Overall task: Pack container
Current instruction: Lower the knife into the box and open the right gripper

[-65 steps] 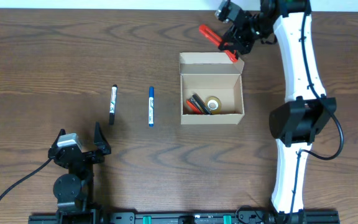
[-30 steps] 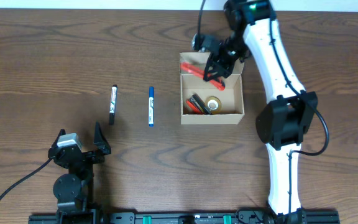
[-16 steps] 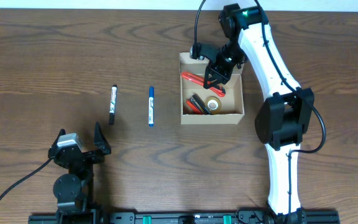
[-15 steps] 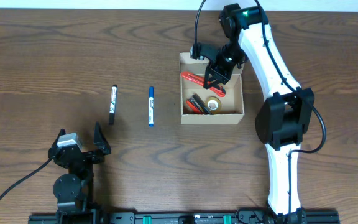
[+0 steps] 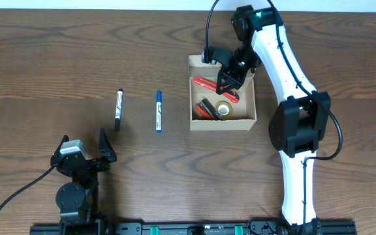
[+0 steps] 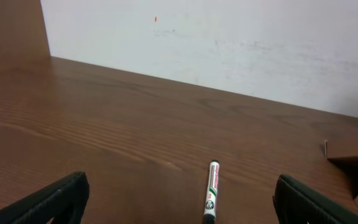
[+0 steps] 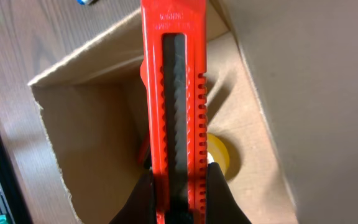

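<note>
The tan cardboard container [image 5: 246, 117] stands open on the table, flap lid at its far side. Inside lie a roll of yellow tape [image 5: 224, 109] and a red-and-black stapler [image 5: 205, 108]. My right gripper [image 5: 229, 83] is shut on a red box cutter [image 5: 206, 83] and holds it inside the container's opening. In the right wrist view the box cutter [image 7: 174, 87] runs up between the fingers [image 7: 180, 186], with the container [image 7: 98, 149] and tape [image 7: 221, 152] below. My left gripper [image 5: 83, 156] is open and empty near the front left; its wrist view shows a black marker [image 6: 210, 190] ahead.
A black marker [image 5: 118, 109] and a blue marker [image 5: 158, 111] lie side by side on the table left of the container. A white wall [image 6: 229, 43] stands beyond the table's far edge in the left wrist view.
My right gripper carried the red box cutter from behind the container over its rim and down into the opening. In the last half second it barely moved. The left arm stayed still.
</note>
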Controlling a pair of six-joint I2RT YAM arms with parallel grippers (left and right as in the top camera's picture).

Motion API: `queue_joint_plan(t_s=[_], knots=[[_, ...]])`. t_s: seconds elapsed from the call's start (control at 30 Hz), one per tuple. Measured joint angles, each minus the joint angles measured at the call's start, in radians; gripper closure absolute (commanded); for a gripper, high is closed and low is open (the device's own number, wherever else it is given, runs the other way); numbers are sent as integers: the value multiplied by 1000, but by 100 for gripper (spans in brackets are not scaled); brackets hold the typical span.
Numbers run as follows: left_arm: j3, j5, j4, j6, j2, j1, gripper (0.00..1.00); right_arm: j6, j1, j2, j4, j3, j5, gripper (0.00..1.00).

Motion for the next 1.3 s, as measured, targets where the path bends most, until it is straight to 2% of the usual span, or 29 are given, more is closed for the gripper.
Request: queue_joint_plan(t_s=[0.3, 1.3], knots=[[0, 0, 0, 0, 0, 0, 5, 13, 0, 0, 55, -129, 1, 99], [0, 0, 0, 0, 0, 0, 5, 29, 0, 0, 107, -188, 12, 99]])
